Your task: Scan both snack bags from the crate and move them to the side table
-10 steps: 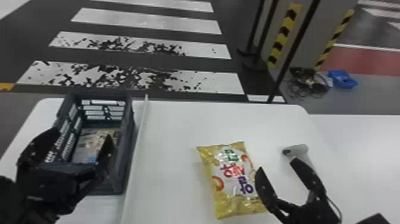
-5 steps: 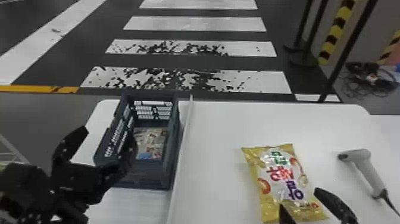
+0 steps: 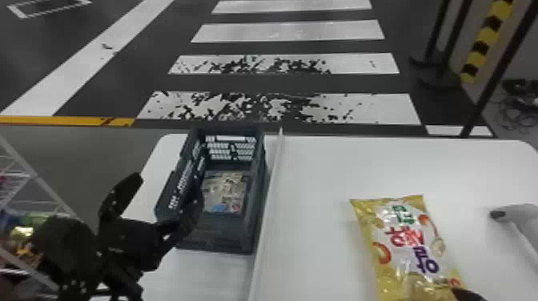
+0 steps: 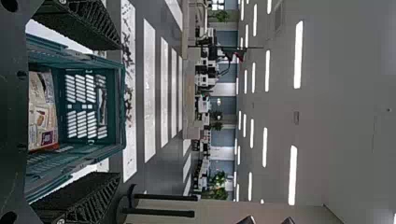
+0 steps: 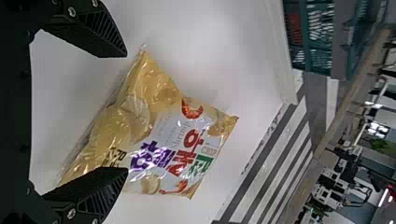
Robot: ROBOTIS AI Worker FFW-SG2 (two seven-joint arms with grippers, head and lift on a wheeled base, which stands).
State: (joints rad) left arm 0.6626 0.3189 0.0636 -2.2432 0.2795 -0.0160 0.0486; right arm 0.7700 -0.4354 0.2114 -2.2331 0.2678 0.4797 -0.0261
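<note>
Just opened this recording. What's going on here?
A two-armed robot is at a white table, with nothing gripped. The right gripper is at a shrimp chip bag lying flat, its fingers open. The left gripper is by the dark plastic crate, also open. Some printed packaging lies inside the crate; I can't tell whether it's a snack bag. A handheld scanner lies to the right of the chip bag.

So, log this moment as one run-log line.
left gripper: open, at crate | right gripper: open, at yellow snack bag | handheld scanner: on white table
</note>
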